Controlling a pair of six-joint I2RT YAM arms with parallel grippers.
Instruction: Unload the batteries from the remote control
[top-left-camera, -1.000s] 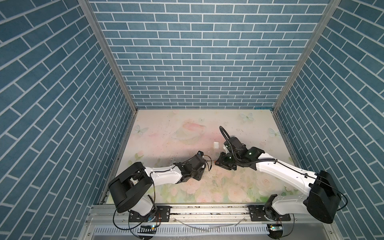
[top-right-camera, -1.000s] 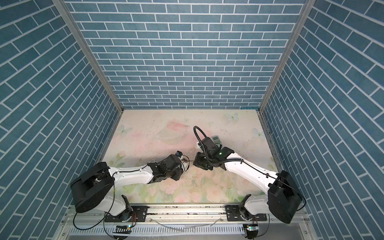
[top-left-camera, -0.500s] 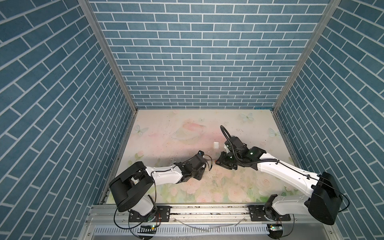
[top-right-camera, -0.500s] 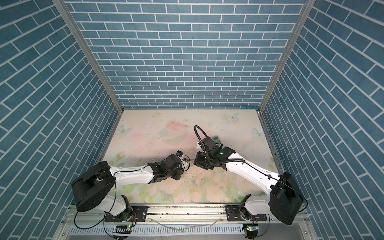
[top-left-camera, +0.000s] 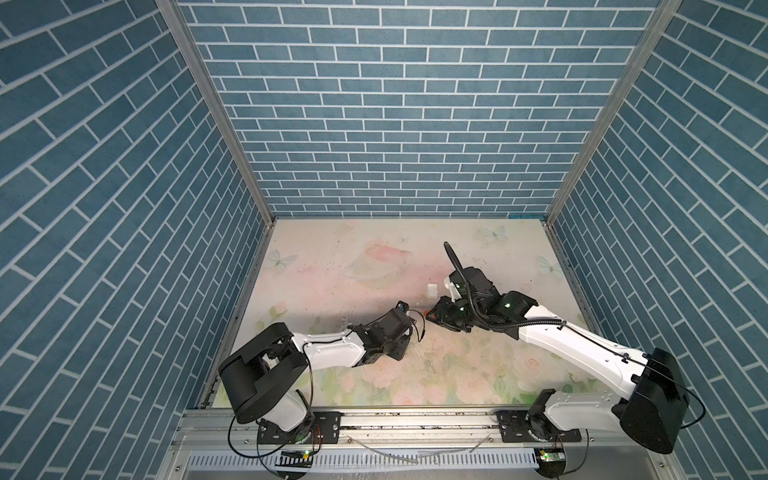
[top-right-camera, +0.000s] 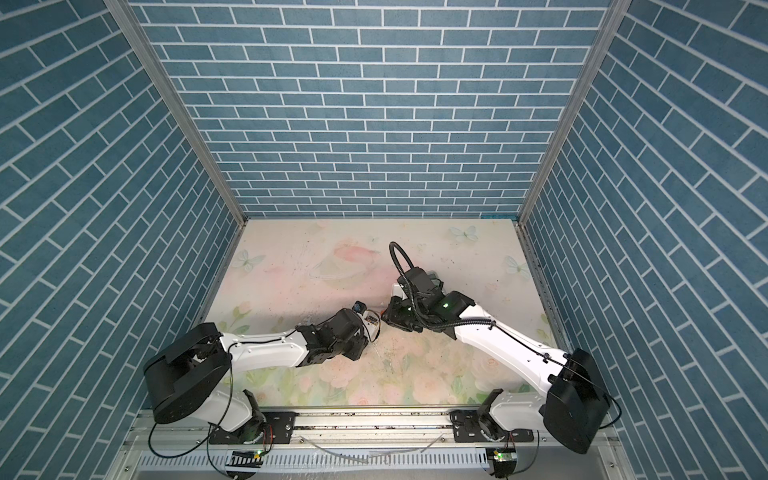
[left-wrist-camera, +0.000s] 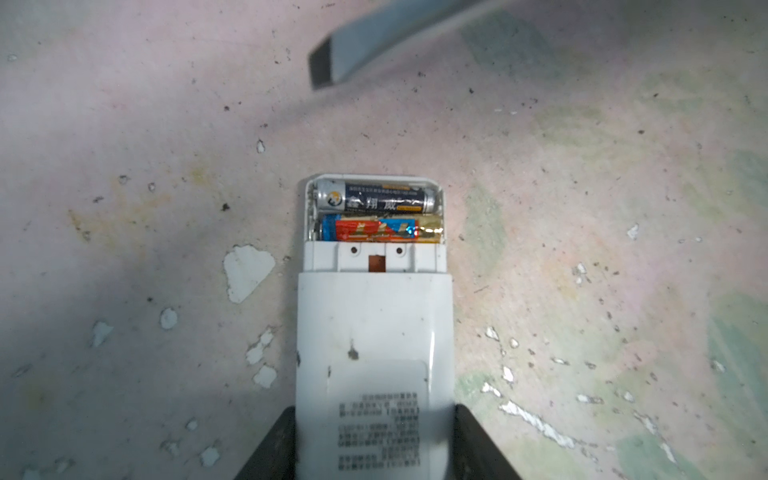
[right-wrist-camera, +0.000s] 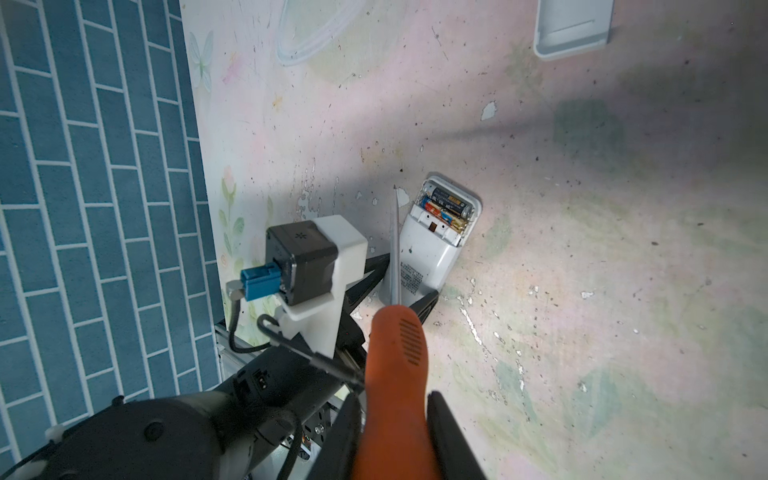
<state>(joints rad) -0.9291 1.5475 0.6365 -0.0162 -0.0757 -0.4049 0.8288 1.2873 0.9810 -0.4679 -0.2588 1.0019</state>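
Stage: ready to pry | left gripper (left-wrist-camera: 374, 440) part-closed, clamping white rectangular plastic remote control (left-wrist-camera: 374, 332) midway between side edges of floral tabletop (left-wrist-camera: 124, 124) | two cylindrical batteries (left-wrist-camera: 376, 198) seated in its open compartment | right gripper (right-wrist-camera: 390, 424) clamps orange-handled steel screwdriver (right-wrist-camera: 395, 365), tip near, not touching | next, likely: lever tip under a battery end.

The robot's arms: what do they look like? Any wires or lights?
The left arm and right arm are white tubes between black joints, each with a black drum at the shoulder. Thin black cables run along them; a ribbed black hose loops over the right wrist, where a green light glows. The left end effector and right end effector have flat black fingers.
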